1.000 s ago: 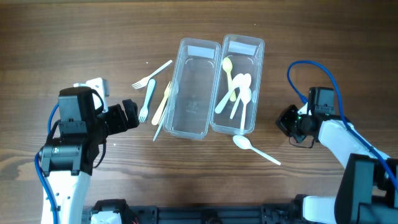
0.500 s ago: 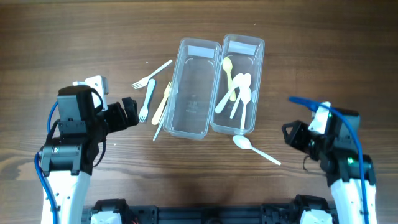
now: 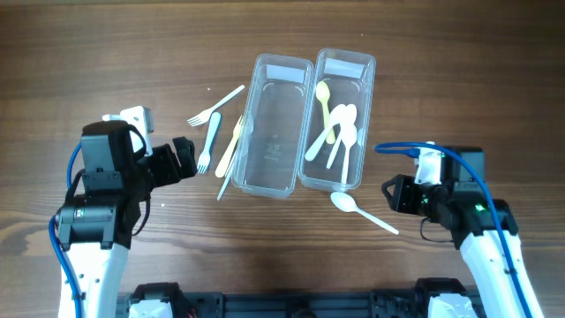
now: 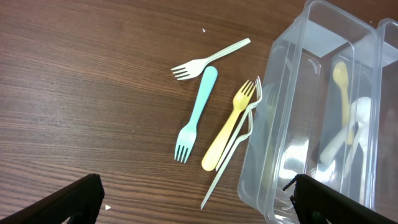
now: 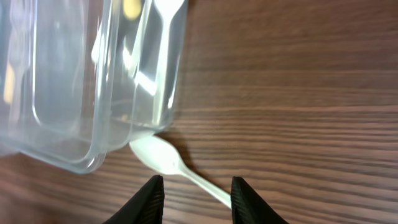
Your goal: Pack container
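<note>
From overhead, 2 clear containers stand side by side at mid-table, long walls touching. The left container (image 3: 274, 124) holds nothing; the right container (image 3: 353, 75) holds a yellow spoon (image 3: 324, 99) and some pale ones. 5 forks lie on the wood just left of the left container: a white fork (image 3: 214, 105) farthest up, a blue fork (image 3: 209, 141), a yellow fork (image 3: 229, 146), and two thin white forks (image 3: 231, 168) running along the container's outer wall. A white spoon (image 3: 362, 210) lies loose just below the right container's near edge. The left gripper (image 3: 181, 159) sits beside the blue fork's tines; the right gripper (image 3: 393, 194) sits just right of the loose spoon's handle. Bare table spreads wide at both outer sides.

Left wrist view: the left gripper's fingers (image 4: 74, 199) stand at the 2 bottom corners, spread wide with nothing between them but wood. The forks lie ahead, fanned out, and the two thin white forks lie alongside the yellow one by the container wall.

Right wrist view: the right gripper's fingertips (image 5: 149, 199) stand fairly close together yet parted, holding nothing. The loose spoon's bowl lies by the container's rounded corner, and its handle slants down into the gap between the tips. Open wood lies to the right.
</note>
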Robot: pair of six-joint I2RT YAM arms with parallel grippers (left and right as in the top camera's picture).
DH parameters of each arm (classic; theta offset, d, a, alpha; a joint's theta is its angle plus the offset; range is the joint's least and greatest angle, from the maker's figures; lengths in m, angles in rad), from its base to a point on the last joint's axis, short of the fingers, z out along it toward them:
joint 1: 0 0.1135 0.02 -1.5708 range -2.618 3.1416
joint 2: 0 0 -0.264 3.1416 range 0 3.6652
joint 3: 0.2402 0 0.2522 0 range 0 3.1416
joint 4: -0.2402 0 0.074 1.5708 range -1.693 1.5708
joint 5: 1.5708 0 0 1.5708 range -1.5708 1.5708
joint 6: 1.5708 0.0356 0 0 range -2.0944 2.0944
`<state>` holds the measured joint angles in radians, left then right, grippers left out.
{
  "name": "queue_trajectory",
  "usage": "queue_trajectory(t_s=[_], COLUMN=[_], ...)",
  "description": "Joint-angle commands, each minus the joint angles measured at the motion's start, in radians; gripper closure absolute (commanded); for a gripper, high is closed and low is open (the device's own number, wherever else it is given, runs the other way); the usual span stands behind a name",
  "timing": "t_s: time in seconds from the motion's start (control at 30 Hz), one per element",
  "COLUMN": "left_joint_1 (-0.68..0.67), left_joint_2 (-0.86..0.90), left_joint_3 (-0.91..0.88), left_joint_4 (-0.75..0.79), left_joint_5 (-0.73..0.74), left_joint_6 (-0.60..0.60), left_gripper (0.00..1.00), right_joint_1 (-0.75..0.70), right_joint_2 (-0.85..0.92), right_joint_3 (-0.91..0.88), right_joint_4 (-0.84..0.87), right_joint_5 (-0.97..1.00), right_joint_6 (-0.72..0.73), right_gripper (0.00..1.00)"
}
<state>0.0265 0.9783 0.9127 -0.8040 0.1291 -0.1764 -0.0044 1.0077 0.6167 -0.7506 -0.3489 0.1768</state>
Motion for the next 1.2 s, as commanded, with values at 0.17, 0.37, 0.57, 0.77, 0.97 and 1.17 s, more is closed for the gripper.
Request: queue_trajectory(t_s=[0.17,0.37,0.57,0.77,0.97,1.17], left_joint_1=[0.005,0.005,0.005,0.005,0.005,0.005], left_joint_2=[0.000,0.000,0.000,0.000,0.000,0.000], left_joint_3=[0.019,0.019,0.019,0.019,0.019,0.019], left_joint_4=[0.006,0.006,0.006,0.004,-0.002,0.000], left_joint_5=[0.016,0.016,0.016,0.016,0.016,0.016], left_joint_6=[0.012,0.012,0.013,0.013,0.013,0.013], left_gripper=[0.00,0.00,0.00,0.00,0.00,0.00], right_joint_1=[0.270,0.418,0.417,0.417,0.417,0.417], right_joint_2=[0.084,0.159,0.165,0.165,0.084,-0.117], right_joint_3=[0.021,0.034,0.037,0.037,0.037,0.037], right_joint_4=[-0.013,-0.013,-0.009,0.006,0.006,-0.171], right_joint_5=[0.047,0.197,0.249,0.249,0.230,0.273], right_joint_6=[-0.043,-0.012,0.093,0.309,0.423,0.764], right_gripper=[0.62,0.54,0.54,0.54,0.54,0.53])
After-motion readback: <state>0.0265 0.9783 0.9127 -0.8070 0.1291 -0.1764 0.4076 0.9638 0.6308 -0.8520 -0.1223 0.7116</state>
